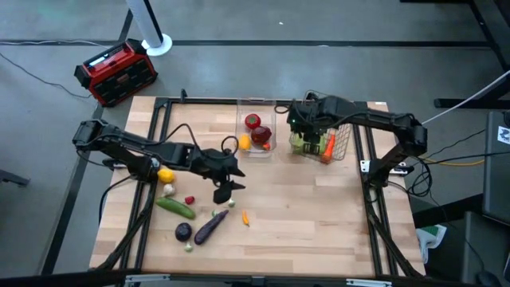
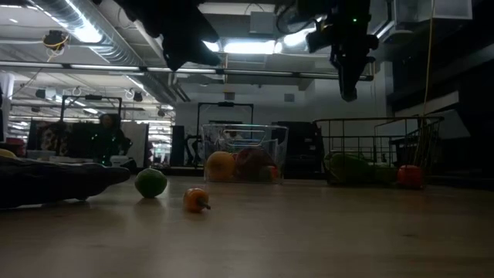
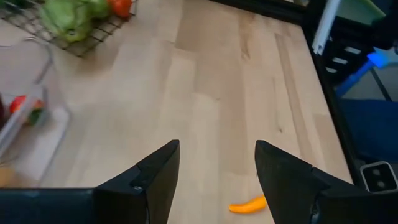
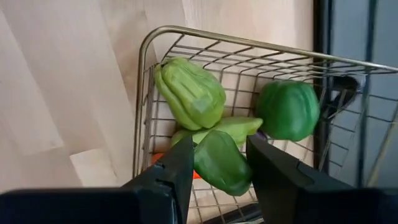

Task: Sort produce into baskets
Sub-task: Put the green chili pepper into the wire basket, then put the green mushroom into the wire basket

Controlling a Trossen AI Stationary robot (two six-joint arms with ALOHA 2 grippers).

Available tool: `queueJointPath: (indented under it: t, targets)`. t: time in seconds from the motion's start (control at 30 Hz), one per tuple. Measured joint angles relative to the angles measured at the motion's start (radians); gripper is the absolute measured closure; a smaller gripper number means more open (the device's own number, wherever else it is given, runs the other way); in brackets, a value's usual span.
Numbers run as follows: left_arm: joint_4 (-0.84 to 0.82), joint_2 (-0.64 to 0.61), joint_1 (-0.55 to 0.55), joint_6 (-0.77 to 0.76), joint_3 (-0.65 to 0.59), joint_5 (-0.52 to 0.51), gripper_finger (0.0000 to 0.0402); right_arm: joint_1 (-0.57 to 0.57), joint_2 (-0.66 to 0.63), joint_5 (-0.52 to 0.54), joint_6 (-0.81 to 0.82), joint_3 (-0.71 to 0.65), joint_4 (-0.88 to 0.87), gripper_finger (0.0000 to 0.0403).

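The right gripper point(image 4: 216, 163) hangs over the wire basket point(image 1: 339, 143) at the desk's point(image 1: 319, 215) far edge, fingers narrowly clamped on a green pepper point(image 4: 221, 160). The left gripper point(image 3: 216, 180) hovers mid-desk, fingers parted and empty, above an orange chili point(image 3: 249, 205).

Evenly lit from overhead on the wooden table point(image 1: 319, 207), with soft shadows. Dim and backlit at table height, ceiling lights point(image 2: 247, 46) glaring behind; orange pepper point(image 2: 196, 200) slightly blurred.
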Motion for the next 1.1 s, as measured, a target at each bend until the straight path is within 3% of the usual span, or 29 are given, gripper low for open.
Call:
queueJointPath:
  t: [0.5, 0.87, 1.1]
  targets:
    - [-0.034, 0.115, -0.117, -0.002, 0.000, -0.007, 0.0197, -0.022, 0.000, -0.023, 0.000, 0.000, 0.000, 0.0256]
    - [-0.113, 0.243, -0.137, -0.028, 0.000, -0.009, 0.0197, -0.021, 0.000, -0.005, 0.002, 0.000, 0.006, 0.0134]
    - [-0.138, 0.329, -0.137, -0.028, 0.000, -0.011, 0.0202, -0.021, 0.000, -0.013, 0.003, 0.000, 0.034, 0.0104]
